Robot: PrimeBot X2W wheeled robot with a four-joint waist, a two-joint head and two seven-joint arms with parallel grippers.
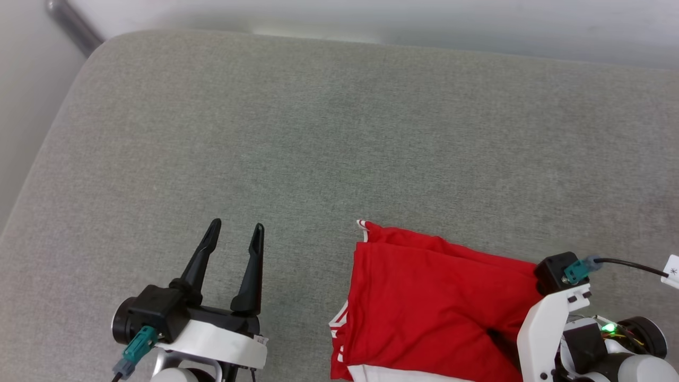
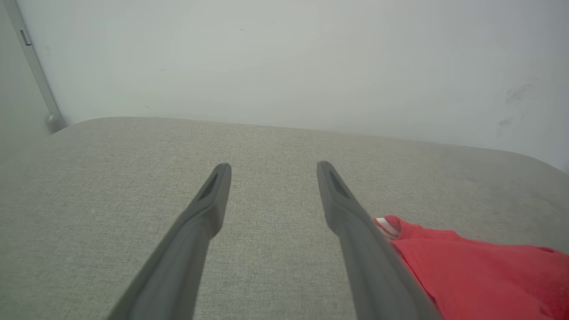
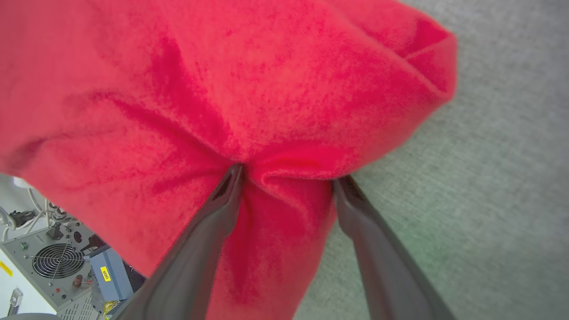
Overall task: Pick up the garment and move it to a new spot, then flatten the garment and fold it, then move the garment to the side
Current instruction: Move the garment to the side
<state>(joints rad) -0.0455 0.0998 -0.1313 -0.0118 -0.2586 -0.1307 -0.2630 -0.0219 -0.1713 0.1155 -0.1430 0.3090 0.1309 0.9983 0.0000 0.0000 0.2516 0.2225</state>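
Observation:
The garment [image 1: 424, 297], red with striped red-and-white trim and a white panel at its near edge, lies folded at the lower right of the grey padded surface [image 1: 339, 132]. My right gripper [image 3: 289, 173] is open, its fingers pushed into the garment [image 3: 266, 80] with a bunch of red cloth between them. In the head view its pale wrist [image 1: 551, 307] stands over the garment's right part and leaves a dark finger showing. My left gripper [image 1: 237, 225] is open and empty to the left of the garment, apart from it. The garment's striped corner [image 2: 386, 226] shows beside the left gripper [image 2: 273, 165].
The grey surface stretches wide behind and left of the garment to a pale wall [image 2: 284, 62]. A grey pole [image 1: 71, 24] runs along the far left corner. Below the surface's near edge sits equipment with a fan grille [image 3: 58, 262].

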